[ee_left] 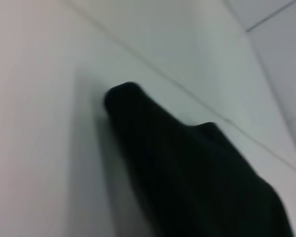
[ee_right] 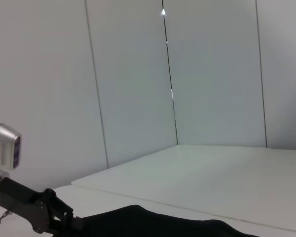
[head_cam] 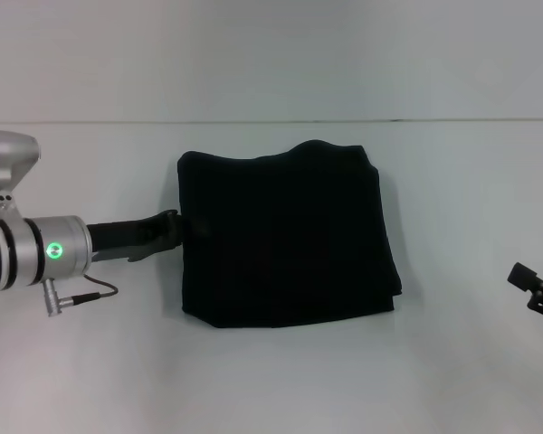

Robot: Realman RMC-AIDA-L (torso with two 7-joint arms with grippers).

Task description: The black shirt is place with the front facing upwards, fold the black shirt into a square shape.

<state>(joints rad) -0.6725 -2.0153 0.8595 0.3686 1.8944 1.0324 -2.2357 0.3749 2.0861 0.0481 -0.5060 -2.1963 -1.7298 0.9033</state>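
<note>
White table spreads before pale wall panels. Just ahead of the left gripper, the shirt lies folded into a rough square; its fingertips meet the near edge, whether clamped I cannot tell. Well to the right of the shirt, the right gripper sits idle, fingers apart.
</note>
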